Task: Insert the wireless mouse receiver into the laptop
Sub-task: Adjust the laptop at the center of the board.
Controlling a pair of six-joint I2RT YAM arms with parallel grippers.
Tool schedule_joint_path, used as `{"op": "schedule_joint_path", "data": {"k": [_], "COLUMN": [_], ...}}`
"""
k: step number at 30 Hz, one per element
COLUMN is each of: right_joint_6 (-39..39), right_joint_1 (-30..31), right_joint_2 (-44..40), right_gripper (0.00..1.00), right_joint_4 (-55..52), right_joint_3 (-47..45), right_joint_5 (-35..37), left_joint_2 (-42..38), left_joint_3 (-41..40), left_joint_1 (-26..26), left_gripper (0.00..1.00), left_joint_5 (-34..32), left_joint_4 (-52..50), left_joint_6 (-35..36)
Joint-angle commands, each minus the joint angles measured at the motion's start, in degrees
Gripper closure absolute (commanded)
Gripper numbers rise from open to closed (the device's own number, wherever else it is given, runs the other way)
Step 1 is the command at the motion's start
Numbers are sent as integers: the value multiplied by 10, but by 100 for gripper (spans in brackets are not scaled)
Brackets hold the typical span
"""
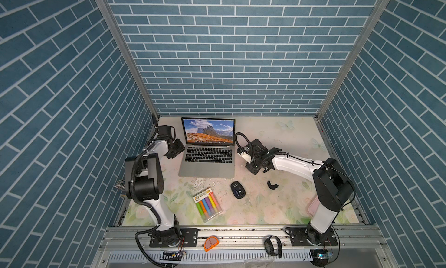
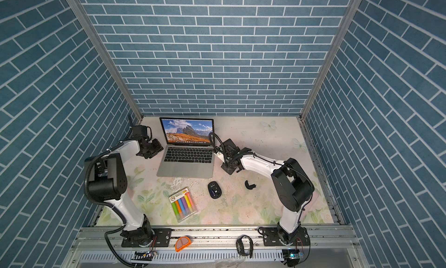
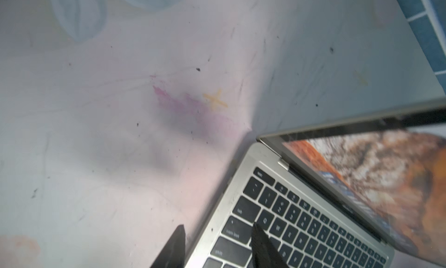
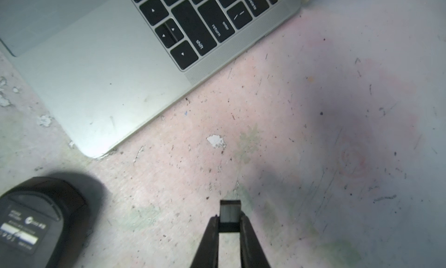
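Dark receiver [image 4: 230,212] near open silver laptop [image 1: 207,166]

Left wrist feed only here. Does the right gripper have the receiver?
Observer: Yes. The right gripper is shut on the wireless mouse receiver, which sticks out past the tips.
Operator: At the port yet?
Observer: No. It hangs over the table off the right side of the laptop, apart from its edge.
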Motion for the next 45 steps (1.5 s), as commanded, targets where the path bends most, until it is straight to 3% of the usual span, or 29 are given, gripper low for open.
{"op": "schedule_joint_path", "data": {"k": [1,9,14,25,35,45], "right_joint_6": [-41,-41,-48,-61,-116,-165], "right_joint_1": [-9,-24,-33,-56,-60,-60], "right_joint_2": [21,17,17,29,105,153], "right_gripper": [83,83,83,83,83,82], "right_joint_4": [16,45,57,79,52,-13], "right_joint_3": [24,5,-11,-13,62,133], "right_joint_5": [-15,-29,-43,-40,-30,-42], "left_joint_2": [32,84,113,212,295,312], "left_joint_3": [32,51,71,199,307,347], "left_joint_1": [3,2,-2,-56,-84,-84], "left_gripper": [57,67,67,67,67,65], "left_joint_5": [7,35,54,140,255,284], "left_joint_4": [13,54,53,-12,-26,-87], "left_joint_6": [-33,-79,-81,-15,35,101]}}
